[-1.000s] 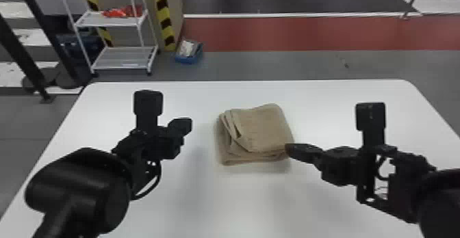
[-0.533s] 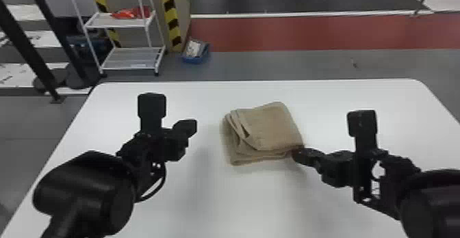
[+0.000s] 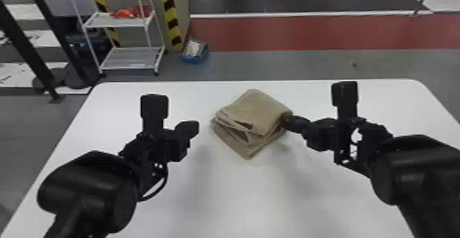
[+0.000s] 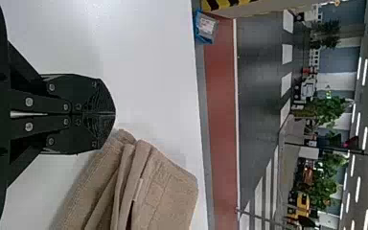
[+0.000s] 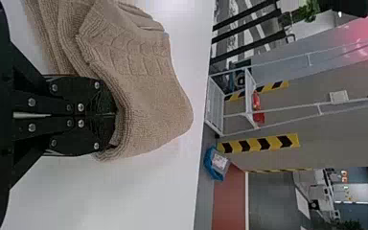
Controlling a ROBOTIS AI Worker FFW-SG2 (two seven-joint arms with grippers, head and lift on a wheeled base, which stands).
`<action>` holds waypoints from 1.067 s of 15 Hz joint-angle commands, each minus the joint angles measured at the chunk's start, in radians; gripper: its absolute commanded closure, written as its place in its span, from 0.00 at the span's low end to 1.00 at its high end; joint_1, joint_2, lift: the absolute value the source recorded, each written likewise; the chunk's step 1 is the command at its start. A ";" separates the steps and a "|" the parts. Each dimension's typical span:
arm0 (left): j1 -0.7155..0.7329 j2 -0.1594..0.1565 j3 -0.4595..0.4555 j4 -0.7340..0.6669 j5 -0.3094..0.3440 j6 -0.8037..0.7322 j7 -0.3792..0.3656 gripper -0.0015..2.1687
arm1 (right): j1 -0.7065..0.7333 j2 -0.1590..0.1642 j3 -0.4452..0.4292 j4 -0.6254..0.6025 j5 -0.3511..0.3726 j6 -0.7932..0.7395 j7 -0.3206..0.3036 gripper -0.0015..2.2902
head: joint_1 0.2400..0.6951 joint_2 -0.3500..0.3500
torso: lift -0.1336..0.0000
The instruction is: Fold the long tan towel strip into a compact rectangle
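The tan towel [image 3: 260,109] lies folded in a thick layered packet near the middle of the table, set diagonally with one corner toward me. To its left, apart from it, my left gripper [image 3: 192,128] is above the table. My right gripper [image 3: 286,121] meets the towel's right side. In the left wrist view the left gripper [image 4: 114,114] is shut and empty, with the towel [image 4: 165,191] beyond its tips. Seen from the right wrist, the right gripper [image 5: 115,115] is shut, its tips pressed into the edge of the towel [image 5: 148,96], which bulges around them.
The white table [image 3: 232,199] has its far edge a short way behind the towel. On the floor beyond stand a white shelf rack [image 3: 131,57] and a blue bin [image 3: 195,52].
My right gripper has come left against the towel, then moved away from me along its side. The towel has turned counterclockwise, its right corner swinging toward the far edge. The left gripper has hardly moved.
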 commanded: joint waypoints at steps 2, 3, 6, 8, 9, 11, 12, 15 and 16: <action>-0.033 0.000 -0.019 0.079 0.000 -0.092 -0.021 0.89 | 0.137 -0.013 -0.123 -0.111 -0.020 -0.026 0.057 0.88 | 1.00 0.59 | 0.04; -0.062 0.002 -0.037 0.138 -0.003 -0.154 -0.036 0.89 | 0.170 -0.018 -0.169 -0.137 -0.020 -0.026 0.078 0.88 | 1.00 0.58 | 0.04; -0.159 0.000 -0.077 0.335 -0.003 -0.313 -0.116 0.89 | 0.300 -0.079 -0.307 -0.274 -0.097 -0.010 0.153 0.88 | 1.00 0.50 | 0.04; -0.179 0.003 -0.079 0.401 0.011 -0.368 -0.205 0.89 | 0.389 -0.099 -0.407 -0.350 -0.147 -0.004 0.206 0.88 | 1.00 0.44 | 0.04; -0.193 0.003 -0.082 0.436 0.011 -0.375 -0.228 0.89 | 0.421 -0.096 -0.461 -0.361 -0.180 -0.004 0.253 0.88 | 1.00 0.39 | 0.04; -0.211 0.007 -0.092 0.494 0.006 -0.430 -0.236 0.89 | 0.475 -0.088 -0.523 -0.384 -0.218 -0.007 0.285 0.88 | 1.00 0.35 | 0.04; -0.216 0.008 -0.094 0.513 0.006 -0.445 -0.244 0.89 | 0.495 -0.073 -0.546 -0.399 -0.223 -0.004 0.302 0.88 | 1.00 0.34 | 0.04; -0.247 0.010 -0.125 0.556 -0.011 -0.470 -0.251 0.89 | 0.516 -0.047 -0.553 -0.433 -0.238 0.014 0.321 0.88 | 1.00 0.32 | 0.04; -0.256 0.007 -0.131 0.568 -0.020 -0.470 -0.257 0.89 | 0.525 -0.039 -0.551 -0.452 -0.239 0.023 0.324 0.88 | 1.00 0.32 | 0.04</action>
